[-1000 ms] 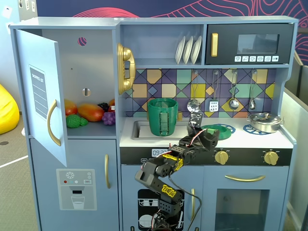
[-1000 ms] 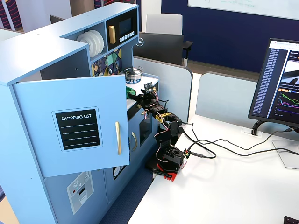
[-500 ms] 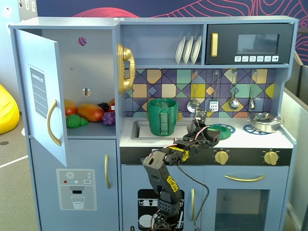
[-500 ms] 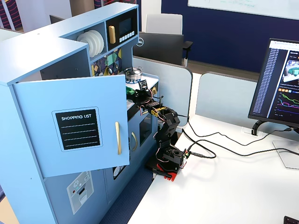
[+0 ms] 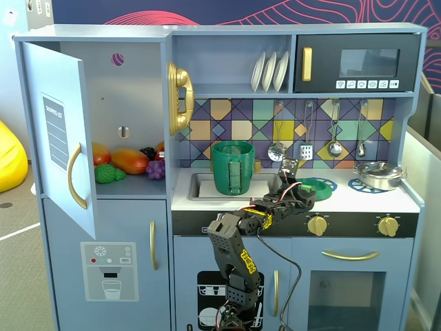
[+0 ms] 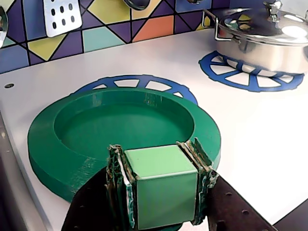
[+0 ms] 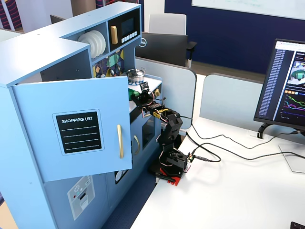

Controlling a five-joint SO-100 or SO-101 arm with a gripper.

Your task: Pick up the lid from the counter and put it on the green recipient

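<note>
Gripper clamped on the lid's handle at the toy kitchen counter.

In the wrist view the gripper (image 6: 161, 185) has both fingers pressed against the sides of the pale green block handle of the lid (image 6: 72, 144), so it is closed on that handle. The lid, a round dark green disc with a sunken middle, sits over a blue burner ring (image 6: 134, 83) on the white counter (image 6: 250, 130); whether it is resting or just off the surface cannot be told. A silver pot (image 6: 262, 36) stands on the far right burner. In a fixed view from the front, the green pot (image 5: 233, 167) stands upright in the sink, to the left of the gripper (image 5: 293, 185) and apart from the lid (image 5: 315, 185).
</note>
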